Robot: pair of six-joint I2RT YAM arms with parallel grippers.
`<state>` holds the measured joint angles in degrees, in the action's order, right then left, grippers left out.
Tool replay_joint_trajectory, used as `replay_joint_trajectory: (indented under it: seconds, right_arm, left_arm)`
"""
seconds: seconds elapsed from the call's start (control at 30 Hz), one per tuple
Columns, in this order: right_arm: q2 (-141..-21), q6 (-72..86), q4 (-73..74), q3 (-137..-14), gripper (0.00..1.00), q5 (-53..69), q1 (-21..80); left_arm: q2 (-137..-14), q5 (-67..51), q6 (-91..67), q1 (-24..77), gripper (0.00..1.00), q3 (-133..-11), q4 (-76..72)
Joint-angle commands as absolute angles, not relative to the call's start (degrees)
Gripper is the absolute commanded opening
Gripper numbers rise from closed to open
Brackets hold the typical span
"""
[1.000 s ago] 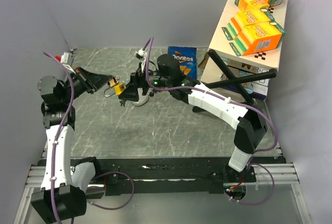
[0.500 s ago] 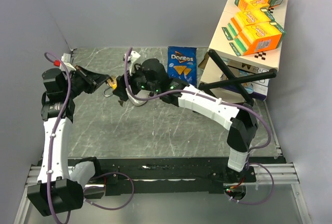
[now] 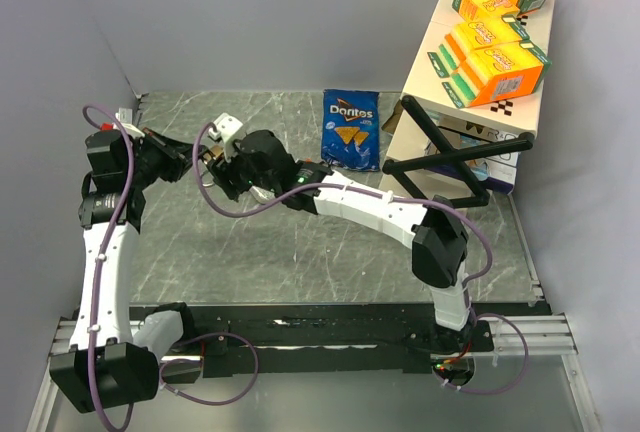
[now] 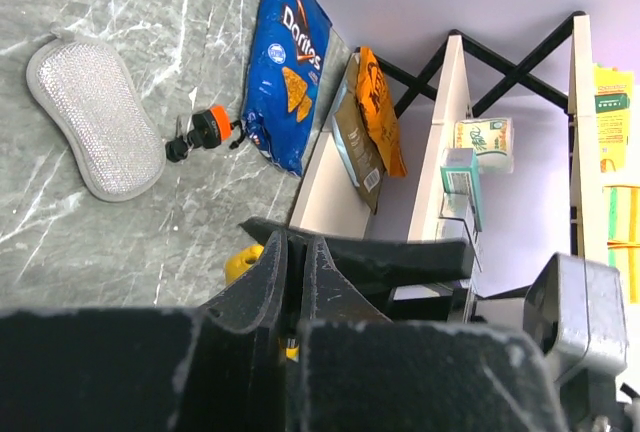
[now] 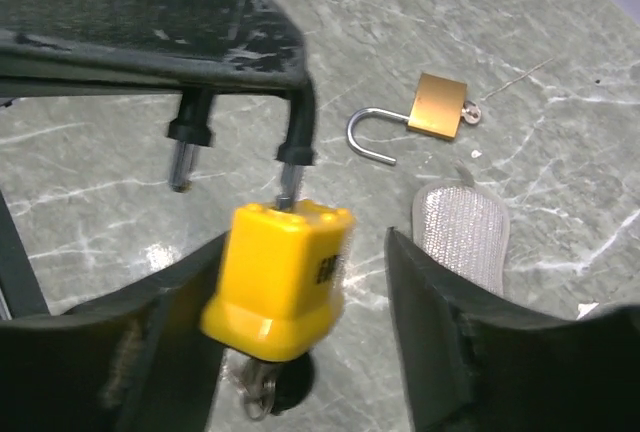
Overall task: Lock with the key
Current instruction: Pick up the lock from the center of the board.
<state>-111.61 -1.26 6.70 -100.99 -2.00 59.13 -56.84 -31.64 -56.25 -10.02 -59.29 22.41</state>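
Observation:
A yellow padlock (image 5: 285,272) hangs in the air by its black shackle (image 5: 297,122), which my left gripper (image 4: 295,244) is shut on. A key with a black head (image 5: 292,384) and a metal ring sticks out of the padlock's underside. My right gripper (image 5: 305,244) stands open around the padlock body. Its left finger (image 5: 150,352) lies against the body, while a gap separates the right finger (image 5: 450,352) from it. Seen from the top, both grippers meet at the table's back left, left gripper (image 3: 188,157) and right gripper (image 3: 222,167). The left wrist view shows only a yellow corner of the padlock (image 4: 243,262).
A brass padlock (image 5: 440,105) with its shackle open lies on the marble table, next to a grey scouring pad (image 5: 460,227). An orange-tagged key (image 4: 205,132) and a Doritos bag (image 3: 351,129) lie further back. A shelf with orange boxes (image 3: 495,47) stands at the back right.
My right arm has swung left to the left gripper, and its jaws now flank the padlock and have narrowed. The left gripper has drawn back a little to the left with the padlock.

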Motion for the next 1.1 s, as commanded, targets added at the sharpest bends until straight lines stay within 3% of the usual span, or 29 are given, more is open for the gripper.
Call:
replay_joint_trajectory:
  seconds: [0.0, 0.07, 0.23, 0.3, 0.4, 0.43, 0.5, 0.53, 0.6, 0.7, 0.9, 1.07]
  right_arm:
    - [-111.9, -3.3, 5.8, -104.8, 0.53, -5.4, 59.4]
    - [-111.8, -3.6, 5.5, -104.9, 0.42, -5.5, 59.5]
    - [-111.4, -3.7, 5.4, -105.3, 0.03, -3.9, 59.4]
    - [-110.8, -4.0, 4.9, -104.9, 0.0, -2.2, 59.3]
    - [-109.0, -3.6, 3.5, -103.5, 0.0, 2.5, 58.6]
    - [-108.5, -3.0, 3.4, -102.9, 0.0, 3.9, 57.9]
    - [-107.0, -2.4, 4.2, -102.0, 0.0, 8.7, 57.2]
    - [-106.4, -1.7, 4.7, -101.8, 0.0, 10.9, 56.7]
    - [-103.9, -1.0, 4.5, -99.9, 0.0, 15.2, 55.2]
    - [-99.7, -3.1, 3.2, -95.1, 0.0, 24.0, 54.0]
    - [-92.0, -13.7, 3.6, -85.9, 0.0, 28.3, 52.6]
    - [-85.8, -28.9, 4.7, -78.5, 0.0, 31.9, 52.6]
  left_arm:
    - [-55.6, -32.3, -58.9, -9.9, 0.01, -62.1, 20.7]
    - [-55.5, -32.3, -59.0, -9.8, 0.01, -62.0, 20.7]
    - [-55.2, -31.8, -58.4, -9.8, 0.01, -61.5, 21.3]
    - [-55.0, -31.8, -58.2, -9.8, 0.04, -61.0, 21.2]
    - [-54.8, -32.5, -56.2, -10.2, 0.32, -60.3, 20.4]
    - [-54.9, -33.8, -54.6, -10.5, 0.56, -60.3, 20.1]
    - [-55.4, -39.5, -47.1, -11.8, 0.74, -60.8, 20.9]
    - [-55.5, -42.1, -44.2, -12.5, 0.88, -61.4, 21.4]
    - [-55.5, -49.8, -34.7, -15.0, 0.99, -62.3, 22.4]
    - [-55.8, -57.8, -22.3, -17.8, 0.96, -65.6, 26.4]
    - [-61.3, -74.2, -5.6, -19.3, 0.96, -69.8, 36.7]
    - [-66.9, -83.0, 12.9, -19.1, 0.97, -74.5, 54.9]
